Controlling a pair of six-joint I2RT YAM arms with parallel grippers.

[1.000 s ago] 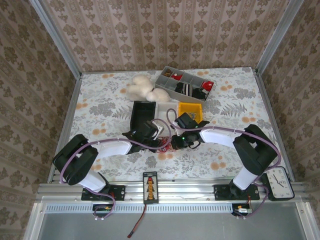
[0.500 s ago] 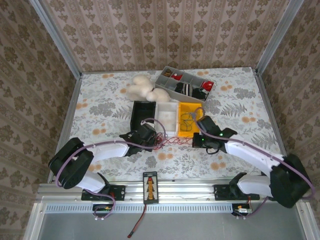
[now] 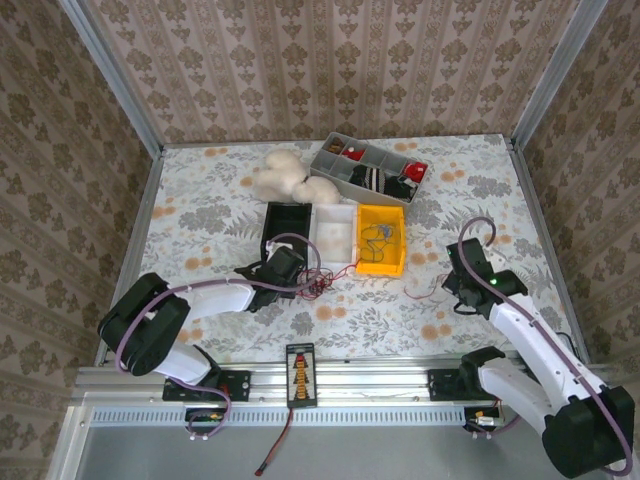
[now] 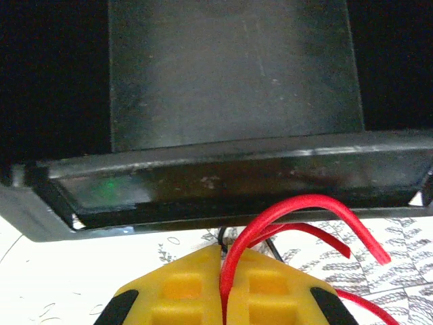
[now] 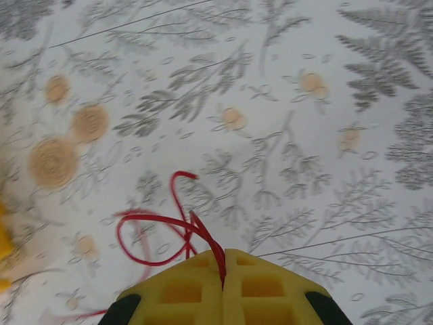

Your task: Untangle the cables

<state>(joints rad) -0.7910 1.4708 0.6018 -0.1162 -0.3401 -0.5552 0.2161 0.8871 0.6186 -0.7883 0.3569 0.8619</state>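
A grey plastic compartment tray [image 3: 365, 168] and a white fluffy toy [image 3: 285, 175] are sitting at the far side of the flower-patterned tablecloth [image 3: 200, 215]. In front of them a black plastic bin [image 3: 285, 225], a white bin [image 3: 333, 235] and a yellow bin [image 3: 382, 268] are standing side by side. A thin blue wire [image 3: 378, 236] is lying coiled in the yellow bin. The left arm is reaching low over the cloth, and the black bin's wall is standing right in front of the left gripper [image 4: 222, 252], which is pinching a thin red wire [image 4: 298, 203]. The right arm is angling off to the right, well apart from the bins, with the right gripper [image 5: 223, 257] clamping a red strand [image 5: 152, 223] that is looping on the cloth.
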